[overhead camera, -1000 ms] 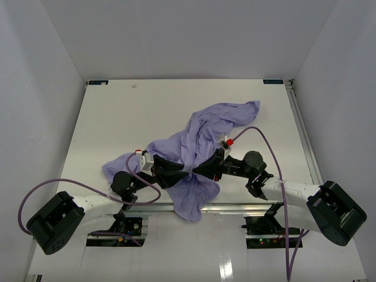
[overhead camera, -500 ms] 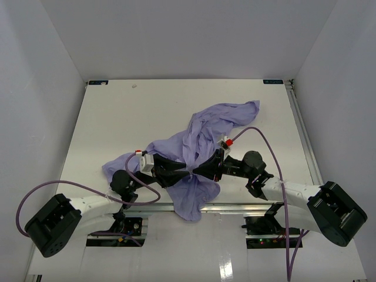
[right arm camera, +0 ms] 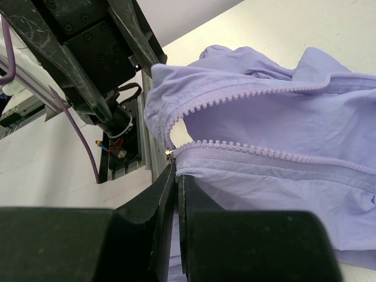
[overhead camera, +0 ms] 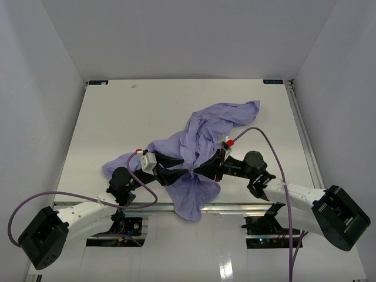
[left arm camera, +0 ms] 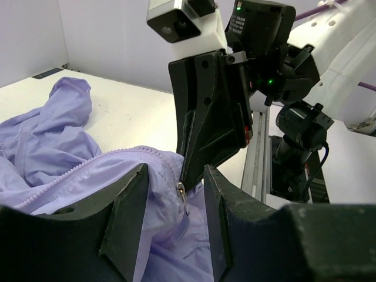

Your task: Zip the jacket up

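Observation:
The lavender jacket [overhead camera: 202,132] lies crumpled mid-table, its lower part reaching the near edge. My two grippers meet at its bottom hem. My right gripper [overhead camera: 197,171] is shut on the jacket's hem [right arm camera: 194,170] just below the zipper's lower end, beside the metal slider [right arm camera: 170,154]. The two rows of zipper teeth [right arm camera: 264,88] spread apart beyond it. My left gripper [left arm camera: 175,176] is open, its fingers [left arm camera: 134,202] on either side of the slider [left arm camera: 181,189] and its hanging pull, not closed on it. The right gripper's black fingers [left arm camera: 211,117] stand just behind.
The metal rail of the table's near edge [overhead camera: 235,207] runs right below both grippers. White walls enclose the table on three sides. Purple cables [overhead camera: 267,147] loop from both arms. The jacket's sleeve reaches toward the back right [overhead camera: 244,108].
My left gripper has opened wider around the slider. The right gripper holds the hem in the same place.

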`<control>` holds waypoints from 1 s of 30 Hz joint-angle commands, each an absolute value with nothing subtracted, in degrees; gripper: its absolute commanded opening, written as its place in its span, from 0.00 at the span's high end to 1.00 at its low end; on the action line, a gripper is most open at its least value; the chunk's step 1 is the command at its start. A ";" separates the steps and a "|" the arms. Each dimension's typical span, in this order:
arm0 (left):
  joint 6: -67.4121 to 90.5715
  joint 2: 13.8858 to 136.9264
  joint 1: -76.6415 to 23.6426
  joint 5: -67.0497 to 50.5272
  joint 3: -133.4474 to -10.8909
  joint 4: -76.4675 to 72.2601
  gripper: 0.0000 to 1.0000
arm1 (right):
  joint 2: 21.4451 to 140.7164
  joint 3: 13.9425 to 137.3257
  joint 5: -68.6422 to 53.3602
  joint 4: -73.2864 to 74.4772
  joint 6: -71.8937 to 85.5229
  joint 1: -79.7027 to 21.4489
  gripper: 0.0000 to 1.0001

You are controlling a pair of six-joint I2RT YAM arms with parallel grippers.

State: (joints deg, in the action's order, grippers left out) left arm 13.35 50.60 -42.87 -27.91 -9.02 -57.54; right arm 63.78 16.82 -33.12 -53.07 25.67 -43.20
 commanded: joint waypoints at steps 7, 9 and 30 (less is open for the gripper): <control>12.50 51.66 -42.89 -28.60 -11.77 -53.33 0.47 | 61.87 18.17 -32.26 -54.00 24.52 -43.49 0.92; 12.57 52.49 -42.89 -28.90 -12.16 -53.10 0.47 | 61.87 18.07 -32.26 -54.14 24.52 -43.42 0.92; 12.30 55.76 -42.98 -34.09 -13.46 -51.65 1.00 | 60.54 17.58 -31.18 -54.14 24.89 -43.42 0.92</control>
